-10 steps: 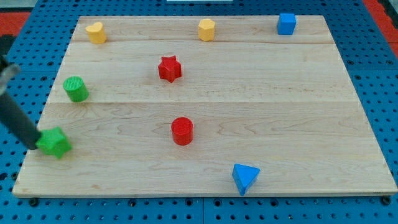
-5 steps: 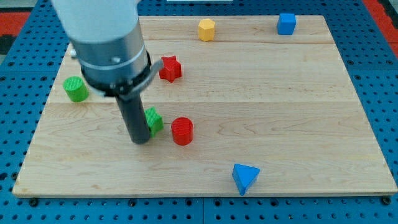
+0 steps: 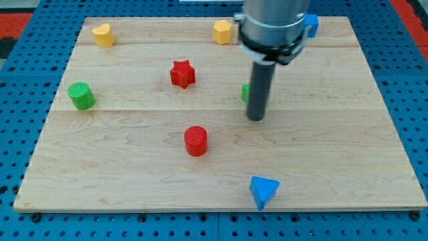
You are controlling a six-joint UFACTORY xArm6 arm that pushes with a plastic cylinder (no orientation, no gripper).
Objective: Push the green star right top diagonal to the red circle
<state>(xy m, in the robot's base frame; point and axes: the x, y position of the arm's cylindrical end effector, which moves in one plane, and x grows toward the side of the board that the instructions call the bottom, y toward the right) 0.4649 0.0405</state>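
Note:
The green star (image 3: 245, 93) lies right of the board's middle, mostly hidden behind my rod; only a green sliver shows at the rod's left edge. My tip (image 3: 256, 118) rests on the board just below the star, touching or nearly touching it. The red circle (image 3: 196, 140) sits lower and to the left of the star, well apart from my tip.
A red star (image 3: 181, 73) lies up and left of the middle. A green cylinder (image 3: 81, 96) sits at the left edge. A yellow heart-like block (image 3: 103, 34) and a yellow hexagon (image 3: 222, 31) lie along the top. A blue cube (image 3: 310, 24) is top right, a blue triangle (image 3: 263, 191) bottom right.
The rod has swept from the left edge to right of the middle. The green star went with it, from the lower left, past the red circle, up to the circle's upper right.

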